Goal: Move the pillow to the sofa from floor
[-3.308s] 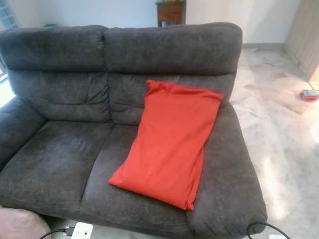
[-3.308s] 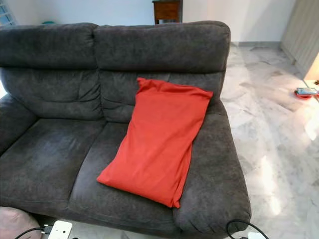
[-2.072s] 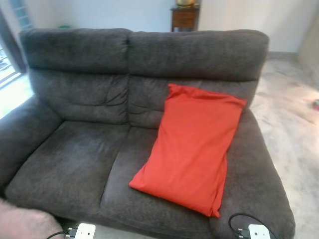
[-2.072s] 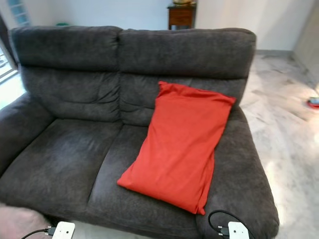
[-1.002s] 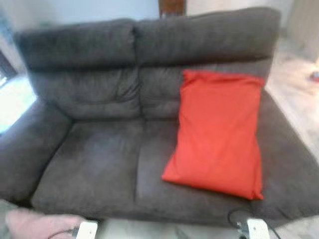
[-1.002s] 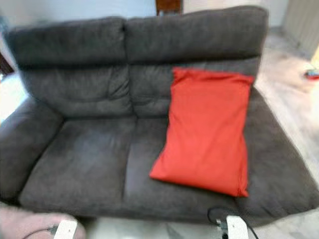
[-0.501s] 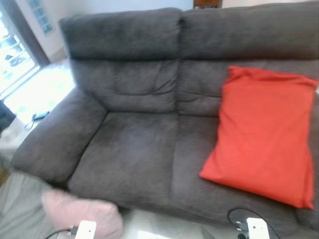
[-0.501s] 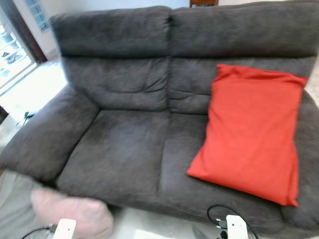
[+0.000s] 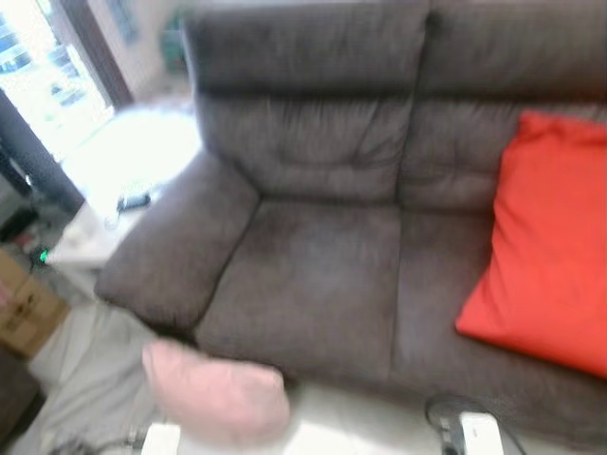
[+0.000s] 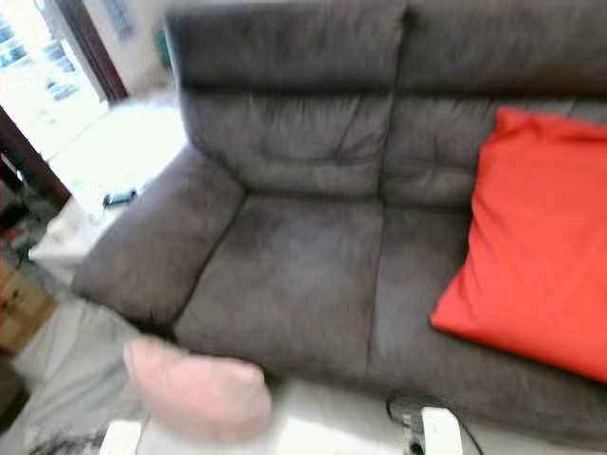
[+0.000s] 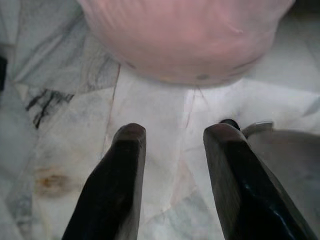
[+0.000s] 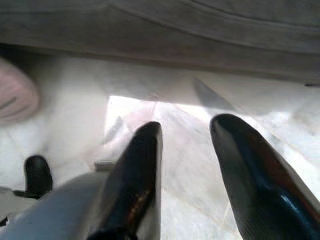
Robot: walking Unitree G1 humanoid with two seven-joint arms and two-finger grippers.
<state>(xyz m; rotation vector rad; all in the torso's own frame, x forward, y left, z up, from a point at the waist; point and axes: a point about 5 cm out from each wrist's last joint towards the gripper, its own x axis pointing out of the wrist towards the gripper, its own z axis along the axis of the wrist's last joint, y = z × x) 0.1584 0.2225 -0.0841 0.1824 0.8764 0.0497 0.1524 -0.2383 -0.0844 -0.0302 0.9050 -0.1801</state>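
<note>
A soft pink pillow (image 9: 216, 389) lies on the pale floor right in front of the dark grey sofa (image 9: 322, 275), below its left seat. In the left wrist view the pink pillow (image 11: 185, 35) sits just beyond my left gripper (image 11: 175, 132), which is open over the marble floor with nothing between its fingers. My right gripper (image 12: 187, 125) is open too, low over the floor facing the sofa's base, with the pink pillow's edge (image 12: 15, 97) off to one side. A red pillow (image 9: 545, 265) leans on the sofa's right seat.
Grey marble floor lies to the left of the pink pillow. A cardboard box (image 9: 24, 308) and a low white table (image 9: 95, 232) stand beside the sofa's left armrest (image 9: 175, 251), near a bright window. The eye views are blurred.
The camera has swung left and down: the sofa and red pillow slide to the right of the picture, and the pink pillow on the floor has come fully into sight.
</note>
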